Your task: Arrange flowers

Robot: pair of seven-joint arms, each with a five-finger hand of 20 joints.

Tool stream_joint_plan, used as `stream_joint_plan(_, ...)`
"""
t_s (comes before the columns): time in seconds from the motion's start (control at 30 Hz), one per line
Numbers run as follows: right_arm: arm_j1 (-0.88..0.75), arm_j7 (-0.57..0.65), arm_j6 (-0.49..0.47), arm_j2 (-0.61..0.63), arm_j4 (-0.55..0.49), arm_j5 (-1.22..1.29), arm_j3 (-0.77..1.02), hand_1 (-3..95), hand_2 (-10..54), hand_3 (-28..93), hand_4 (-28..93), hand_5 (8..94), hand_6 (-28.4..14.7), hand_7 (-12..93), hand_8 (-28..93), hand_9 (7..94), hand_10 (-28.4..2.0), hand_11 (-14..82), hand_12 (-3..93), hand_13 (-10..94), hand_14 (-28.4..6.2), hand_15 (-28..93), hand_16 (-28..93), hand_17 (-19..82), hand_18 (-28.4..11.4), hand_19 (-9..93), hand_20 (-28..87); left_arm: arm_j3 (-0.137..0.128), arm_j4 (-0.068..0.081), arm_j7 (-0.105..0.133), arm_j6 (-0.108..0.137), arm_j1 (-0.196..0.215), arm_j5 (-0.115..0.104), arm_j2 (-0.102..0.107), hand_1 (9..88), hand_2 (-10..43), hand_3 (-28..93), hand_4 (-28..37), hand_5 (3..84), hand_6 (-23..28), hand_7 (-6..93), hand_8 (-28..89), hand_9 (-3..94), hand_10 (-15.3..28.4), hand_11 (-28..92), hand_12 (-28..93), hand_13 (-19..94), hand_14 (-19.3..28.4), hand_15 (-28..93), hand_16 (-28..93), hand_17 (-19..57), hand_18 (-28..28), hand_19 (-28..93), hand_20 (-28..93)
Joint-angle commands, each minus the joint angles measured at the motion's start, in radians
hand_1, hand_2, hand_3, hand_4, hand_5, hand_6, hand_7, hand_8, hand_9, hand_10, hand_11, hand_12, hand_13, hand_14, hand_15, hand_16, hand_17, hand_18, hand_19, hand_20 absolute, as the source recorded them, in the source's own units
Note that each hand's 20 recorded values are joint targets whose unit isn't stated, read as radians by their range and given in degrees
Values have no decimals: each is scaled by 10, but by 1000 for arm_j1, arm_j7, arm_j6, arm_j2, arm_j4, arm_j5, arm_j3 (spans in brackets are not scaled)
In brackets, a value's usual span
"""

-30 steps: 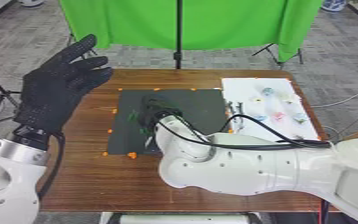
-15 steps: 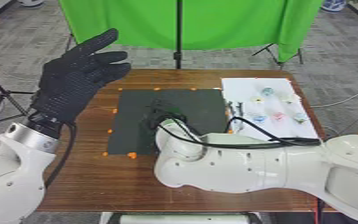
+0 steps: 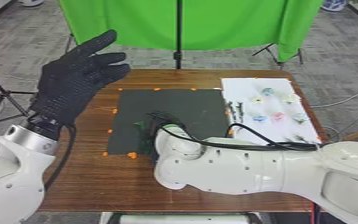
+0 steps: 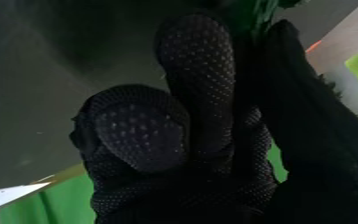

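Right hand [image 4: 196,52]: 1, greenery [image 4: 263,14] pinched at the mat [image 3: 209,102], apparently for placing. Left hand [image 3: 73,80]: 1, empty, relaxed, raised clear. Flowers [image 3: 277,117]: on sheet [image 3: 238,87], spaced, presumably for easy picking.

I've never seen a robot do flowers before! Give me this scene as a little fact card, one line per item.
Job: arranging flowers
Right hand: low over the dark mat
In its grip: green stems, apparently pinched between thumb and fingers
Left hand: raised at the table's left side, holding nothing
Work surface: dark mat, orange marks along its edges
Flower supply: white sheet on the right, with a pink flower, blue flowers and dark sprigs
Backdrop: green cloth beyond the brown table
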Motion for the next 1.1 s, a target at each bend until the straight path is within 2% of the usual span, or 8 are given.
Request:
stream_joint_plan(0.03, -10, -10, -40, -13, -11, 12, 21, 457, -13, 613, -283, 866, 19, 122, -22, 937, -102, 375, 172, 878, -64, 670, 194, 482, -223, 932, 363, -2, -6, 7, 13, 17, 4, -6, 229, 76, 762, -254, 314, 76, 157, -106, 293, 217, 281, 115, 213, 284, 514, -95, -98, 271, 588, 160)
stream_joint_plan(0.43, -10, -30, -50, -11, -19, 45, 31, 429, -12, 607, -283, 840, 18, 117, -90, 937, -105, 360, 180, 864, -68, 683, 192, 474, -224, 932, 365, -3, -13, 31, 35, 38, -1, 7, 229, 75, 763, -254, 314, 76, 158, -106, 292, 217, 283, 114, 213, 284, 515, -96, -98, 270, 587, 164)
stream_joint_plan(0.57, -21, -41, -59, -7, -37, 45, 51, 424, -10, 604, -283, 836, 20, 120, -119, 937, -105, 361, 179, 863, -70, 685, 189, 473, -225, 932, 365, -32, -26, 20, 49, 76, 0, 1, 229, 76, 764, -254, 315, 77, 158, -106, 292, 217, 282, 114, 213, 284, 515, -97, -98, 270, 587, 165)
stream_joint_plan(0.63, 28, -43, -40, 4, -51, 61, 17, 417, -8, 605, -283, 842, 20, 123, -124, 937, -105, 361, 179, 863, -70, 685, 187, 472, -226, 932, 364, -49, -30, 42, 51, 97, 0, 11, 229, 75, 764, -254, 315, 77, 158, -106, 292, 217, 282, 114, 213, 284, 516, -97, -98, 270, 586, 166)
stream_joint_plan(0.7, 46, -60, -53, 13, -61, 44, 13, 409, -7, 614, -283, 848, 19, 123, -127, 937, -105, 362, 179, 863, -71, 685, 187, 472, -226, 932, 363, -98, -56, 81, 80, 175, -2, 16, 229, 76, 764, -255, 315, 77, 158, -106, 293, 218, 282, 114, 213, 284, 516, -97, -98, 269, 586, 166)
stream_joint_plan(0.73, 42, -60, -54, 22, -68, 35, 21, 406, -7, 617, -283, 853, 18, 123, -128, 937, -105, 363, 178, 863, -71, 685, 186, 472, -227, 932, 363, -112, -62, 68, 84, 189, 0, 5, 229, 76, 765, -255, 315, 77, 158, -106, 293, 218, 282, 114, 213, 284, 516, -97, -98, 269, 586, 166)
stream_joint_plan(0.8, 61, -64, -36, 42, -85, 14, 10, 399, -7, 625, -283, 856, 16, 124, -127, 937, -105, 363, 178, 863, -71, 685, 185, 472, -228, 932, 362, -148, -81, 91, 108, 249, -1, 5, 229, 76, 764, -255, 315, 77, 158, -106, 293, 217, 282, 114, 213, 284, 516, -97, -98, 270, 587, 167)
stream_joint_plan(1.1, -16, -20, -39, 224, -224, -247, 110, 363, -19, 659, -283, 828, -6, 134, -120, 937, -108, 351, 176, 866, -70, 682, 181, 480, -234, 932, 362, -244, -142, 132, 174, 455, -5, -58, 231, 77, 763, -254, 316, 77, 158, -106, 294, 217, 282, 115, 214, 284, 515, -97, -97, 270, 587, 168)
